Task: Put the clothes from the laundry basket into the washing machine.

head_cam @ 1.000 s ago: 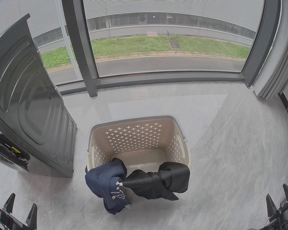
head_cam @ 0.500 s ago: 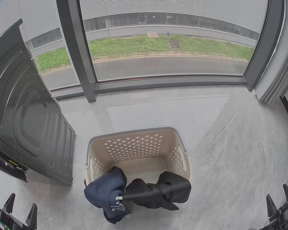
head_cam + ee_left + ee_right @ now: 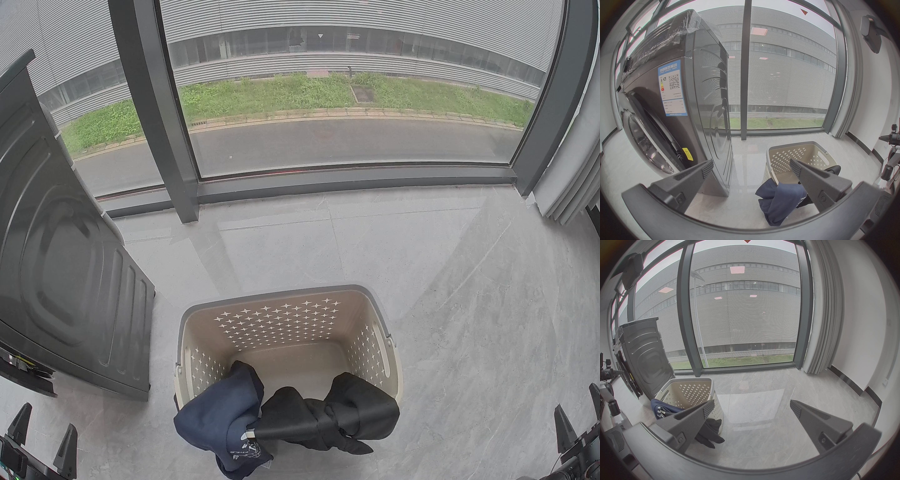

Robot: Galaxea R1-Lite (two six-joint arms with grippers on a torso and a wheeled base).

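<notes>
Camera shifted; clothes [image 3: 300, 422] on the laundry basket [image 3: 275, 296] lie between left gripper [image 3: 46, 422] and right gripper [image 3: 576, 403], both wide.

Left gripper [image 3: 47, 417], right gripper [image 3: 576, 397]: jaws apart, empty.

The basket [image 3: 275, 319] is matt beige plastic. The navy garment [image 3: 219, 415] and black garment [image 3: 350, 409] are soft matt cloth. The washer [image 3: 62, 269] is dark, faintly glossy metal; the floor [image 3: 469, 300] is polished stone.

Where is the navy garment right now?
In the head view the navy garment hangs over the near-left corner of the laundry basket, beside the black garment on its right.
</notes>
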